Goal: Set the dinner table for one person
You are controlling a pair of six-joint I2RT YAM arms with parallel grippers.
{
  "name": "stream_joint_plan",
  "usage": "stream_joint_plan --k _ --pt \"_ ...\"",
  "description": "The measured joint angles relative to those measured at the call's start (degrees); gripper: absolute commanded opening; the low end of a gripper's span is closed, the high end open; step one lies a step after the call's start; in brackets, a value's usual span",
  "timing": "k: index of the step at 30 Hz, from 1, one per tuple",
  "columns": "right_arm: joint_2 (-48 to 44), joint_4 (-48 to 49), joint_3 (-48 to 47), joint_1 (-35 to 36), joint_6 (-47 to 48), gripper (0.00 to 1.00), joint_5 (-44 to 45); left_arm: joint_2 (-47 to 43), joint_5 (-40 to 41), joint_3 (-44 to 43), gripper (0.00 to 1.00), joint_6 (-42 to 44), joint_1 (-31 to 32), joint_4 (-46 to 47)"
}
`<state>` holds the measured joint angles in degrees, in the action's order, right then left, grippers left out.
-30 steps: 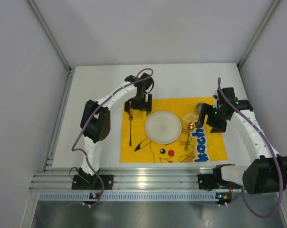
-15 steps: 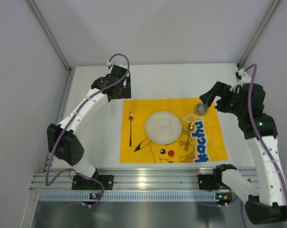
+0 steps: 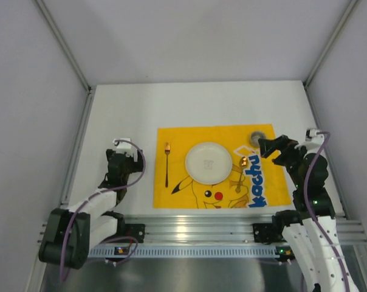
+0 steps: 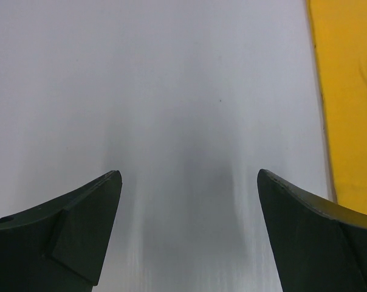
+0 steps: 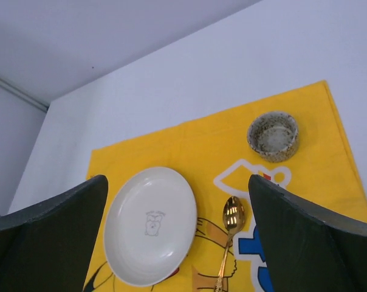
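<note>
Both gaping wide and empty, the left tool (image 4: 188, 177) sits just left of the mat (image 3: 177, 137) and the right tool (image 5: 176, 180) over the mat's right edge; the counter (image 3: 202, 103) lies beneath the mat, which a low right-arm sweep could drag askew.

The round white ceramic plate (image 3: 208, 162) lies on the yellow printed cloth mat (image 3: 270, 185); slim metal fork (image 3: 166, 165) left of it, gold metal spoon (image 3: 242, 174) right, small speckled bowl (image 3: 256, 138) behind-right.

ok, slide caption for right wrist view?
Open right gripper facing yellow cartoon cloth mat with round white plate, gold spoon, small speckled bowl.
</note>
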<state>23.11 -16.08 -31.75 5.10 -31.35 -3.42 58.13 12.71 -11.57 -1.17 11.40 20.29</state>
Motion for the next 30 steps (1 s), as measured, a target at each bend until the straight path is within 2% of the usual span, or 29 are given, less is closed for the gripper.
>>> stream_joint_plan --k 4,7,8,10,14,19,23,25,28,30 --pt "3.2 2.2 -0.2 0.0 4.3 1.0 -3.1 11.1 -2.6 -0.6 0.99 -0.2 -2.1 15.6" --pt "5.0 2.5 -0.2 0.0 7.4 1.0 -4.8 21.8 -2.0 -6.0 0.98 -0.9 -2.5 17.9" --pt "5.2 2.6 -0.2 0.0 8.2 1.0 -5.4 25.0 -1.7 -8.9 0.87 -1.3 -2.7 17.3" --pt "5.4 2.9 -0.2 0.0 11.0 1.0 -7.0 29.8 -2.6 -15.0 0.82 -2.0 -4.0 16.2" --pt "5.0 3.6 0.1 0.0 15.7 1.0 -10.7 29.2 -5.3 -16.4 0.93 -2.2 -7.0 18.0" --pt "2.0 8.5 4.5 0.0 17.3 1.0 -12.6 27.4 -5.9 -14.0 0.92 -3.2 -9.7 18.6" --pt "2.4 9.9 5.9 0.0 17.4 1.0 -12.6 27.2 -8.4 -13.0 0.94 -2.7 -9.8 20.7" --pt "3.0 11.0 5.9 0.0 17.7 1.0 -12.4 27.0 -8.7 -10.7 0.99 -2.4 -9.8 24.7" --pt "3.6 12.1 5.8 0.0 17.9 1.0 -12.3 27.7 -7.4 -2.6 0.98 -2.7 -10.2 36.3" --pt "4.4 13.1 5.8 0.0 18.0 1.0 -12.3 30.9 -6.8 -0.2 0.99 -2.7 -10.2 40.0"
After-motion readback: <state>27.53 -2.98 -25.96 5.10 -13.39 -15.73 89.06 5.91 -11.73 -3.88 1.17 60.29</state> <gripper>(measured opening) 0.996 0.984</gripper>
